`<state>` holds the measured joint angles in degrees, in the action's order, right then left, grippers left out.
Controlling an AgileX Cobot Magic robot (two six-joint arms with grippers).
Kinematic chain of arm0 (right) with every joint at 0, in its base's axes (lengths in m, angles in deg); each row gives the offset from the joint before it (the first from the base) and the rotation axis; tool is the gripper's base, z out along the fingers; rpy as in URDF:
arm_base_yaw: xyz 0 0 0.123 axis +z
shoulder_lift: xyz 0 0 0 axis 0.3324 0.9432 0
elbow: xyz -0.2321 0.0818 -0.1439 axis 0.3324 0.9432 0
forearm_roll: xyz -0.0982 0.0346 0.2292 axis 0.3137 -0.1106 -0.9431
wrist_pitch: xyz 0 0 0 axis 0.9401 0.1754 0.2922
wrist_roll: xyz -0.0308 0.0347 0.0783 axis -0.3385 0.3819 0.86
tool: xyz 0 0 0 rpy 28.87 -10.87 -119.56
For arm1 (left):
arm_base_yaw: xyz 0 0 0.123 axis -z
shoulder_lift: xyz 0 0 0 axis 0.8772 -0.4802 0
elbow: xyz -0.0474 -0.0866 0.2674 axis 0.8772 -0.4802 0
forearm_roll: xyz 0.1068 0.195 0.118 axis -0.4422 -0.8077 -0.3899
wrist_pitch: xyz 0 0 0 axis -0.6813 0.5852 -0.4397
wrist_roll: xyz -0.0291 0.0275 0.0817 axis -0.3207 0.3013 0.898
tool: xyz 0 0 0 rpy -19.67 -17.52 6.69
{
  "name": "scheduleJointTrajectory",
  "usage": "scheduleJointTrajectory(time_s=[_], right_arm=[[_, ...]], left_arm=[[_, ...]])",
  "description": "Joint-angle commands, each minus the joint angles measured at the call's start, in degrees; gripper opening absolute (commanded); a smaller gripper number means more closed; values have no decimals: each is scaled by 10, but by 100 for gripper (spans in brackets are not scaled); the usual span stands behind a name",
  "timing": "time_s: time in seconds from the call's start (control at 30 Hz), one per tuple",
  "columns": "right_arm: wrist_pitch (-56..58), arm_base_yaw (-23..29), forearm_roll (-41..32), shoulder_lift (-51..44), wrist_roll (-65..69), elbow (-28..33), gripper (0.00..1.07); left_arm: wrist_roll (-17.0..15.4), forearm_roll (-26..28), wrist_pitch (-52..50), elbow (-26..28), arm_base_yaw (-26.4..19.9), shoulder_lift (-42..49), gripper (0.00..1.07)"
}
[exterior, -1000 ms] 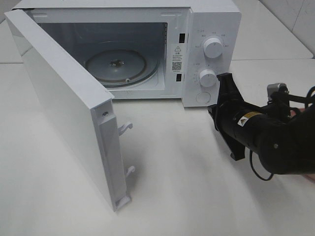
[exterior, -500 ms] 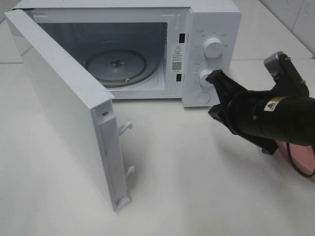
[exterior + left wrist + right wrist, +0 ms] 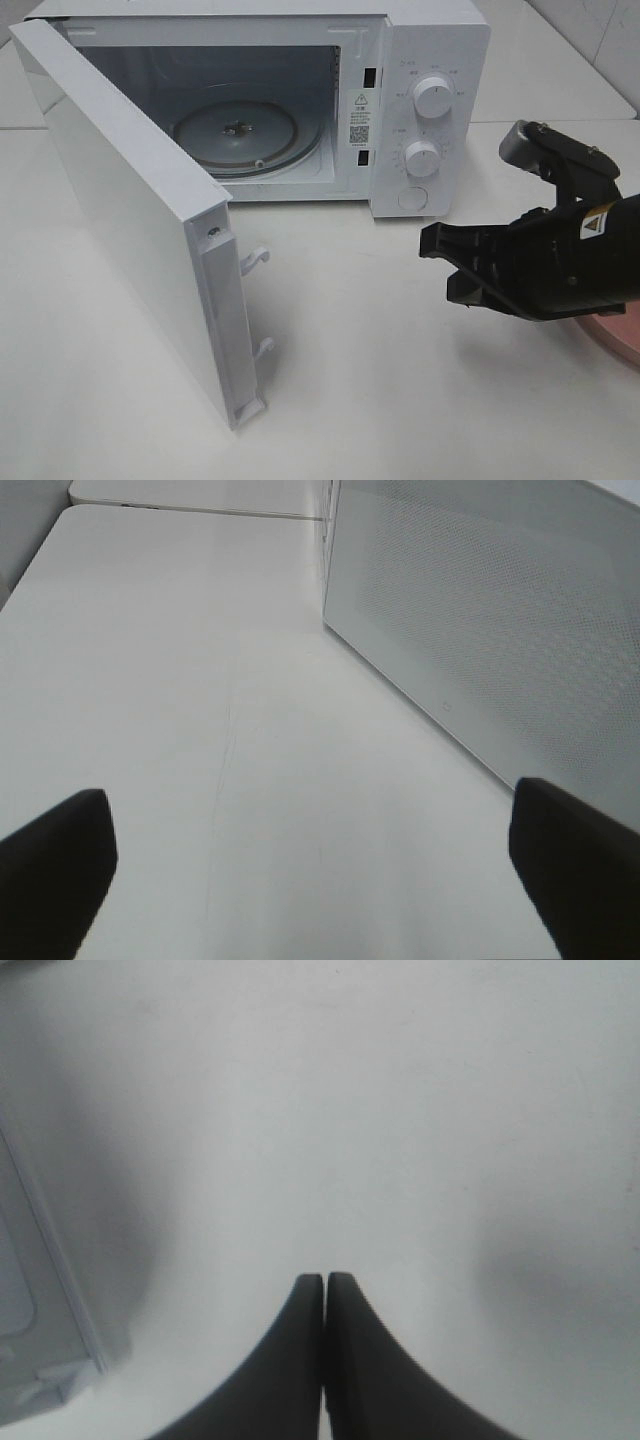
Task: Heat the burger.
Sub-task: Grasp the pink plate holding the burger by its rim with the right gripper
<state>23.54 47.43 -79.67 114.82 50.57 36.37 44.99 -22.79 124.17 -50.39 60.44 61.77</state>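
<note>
The burger is out of view in every frame. The white microwave (image 3: 430,60) stands at the back with its door (image 3: 130,210) swung wide open to the left. Its glass turntable (image 3: 236,132) is bare. My right gripper (image 3: 432,245) hovers over the table in front of the microwave's knob panel, pointing left. Its fingers (image 3: 300,1360) are pressed together with nothing between them. My left gripper (image 3: 315,870) is open over bare table, beside the outer face of the microwave door (image 3: 500,630). It does not show in the exterior high view.
A pink plate (image 3: 618,336) peeks out from behind the right arm at the right edge. The open door juts far toward the front left of the table. Two knobs (image 3: 433,97) sit on the microwave's right panel.
The right arm has pulled back from the microwave's lower knob, dropped toward the table and turned to point left. The left gripper has stayed open.
</note>
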Motion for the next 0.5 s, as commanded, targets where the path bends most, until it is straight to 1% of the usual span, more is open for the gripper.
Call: scheduleJointTrajectory(time_s=[0.03,0.07,0.1,0.13,0.2,0.23,0.4,0.43,0.47,0.5], right_arm=[[102,-25,83,-9,-14,-34,3],[152,-36,113,-9,-15,-52,4],[152,-36,113,-9,-15,-52,4],[197,-44,144,-9,-15,-71,4],[213,-46,156,-9,-17,-81,4],[245,-46,182,-9,-19,-97,5],[296,-46,212,-9,-42,-127,7],[316,-46,223,-9,-48,-140,9],[316,-46,223,-9,-48,-140,9],[330,-46,235,-9,-50,-152,13]], left_arm=[[-4,3,1,0,-1,3,100],[-4,3,1,0,-1,3,100],[-4,3,1,0,-1,3,100],[-4,3,1,0,-1,3,100],[-4,3,1,0,-1,3,100],[-4,3,1,0,-1,3,100],[-4,3,1,0,-1,3,100],[-4,3,1,0,-1,3,100],[-4,3,1,0,-1,3,100],[-4,3,1,0,-1,3,100]])
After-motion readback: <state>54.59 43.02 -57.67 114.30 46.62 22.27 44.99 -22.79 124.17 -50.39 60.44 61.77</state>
